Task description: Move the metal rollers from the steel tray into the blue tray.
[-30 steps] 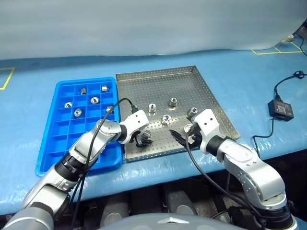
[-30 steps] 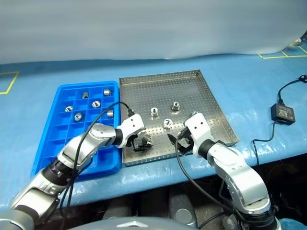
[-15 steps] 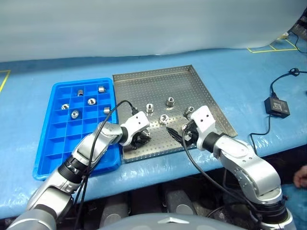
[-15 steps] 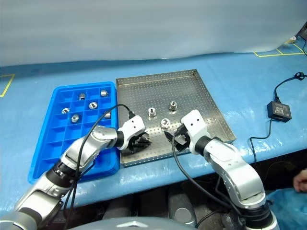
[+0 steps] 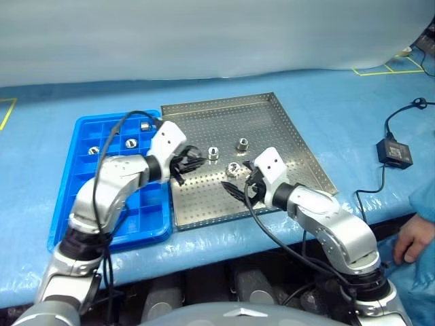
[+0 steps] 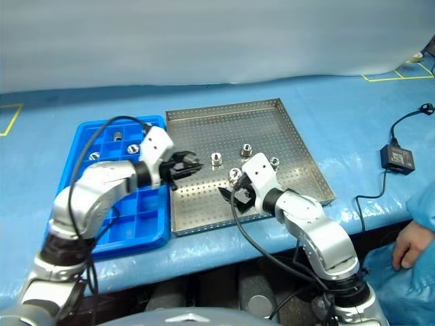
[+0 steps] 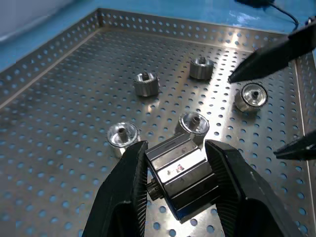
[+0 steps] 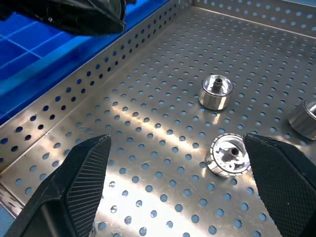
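Steel roller (image 7: 181,177) now sits pinched in our left gripper (image 7: 177,163), lifted off the steel tray (image 5: 285,129) toward the blue tray (image 5: 81,204), while our right gripper (image 8: 177,182) hovers with jaws spread.

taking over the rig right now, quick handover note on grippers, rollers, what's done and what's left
Left gripper: shut on one roller, lifted above the steel tray, near the blue tray.
Right gripper: open, low over the steel tray, nothing between its fingers.
Done: several rollers, such as this one, sit in blue tray compartments.
Left: drop the held roller, then move the few rollers in the steel tray.
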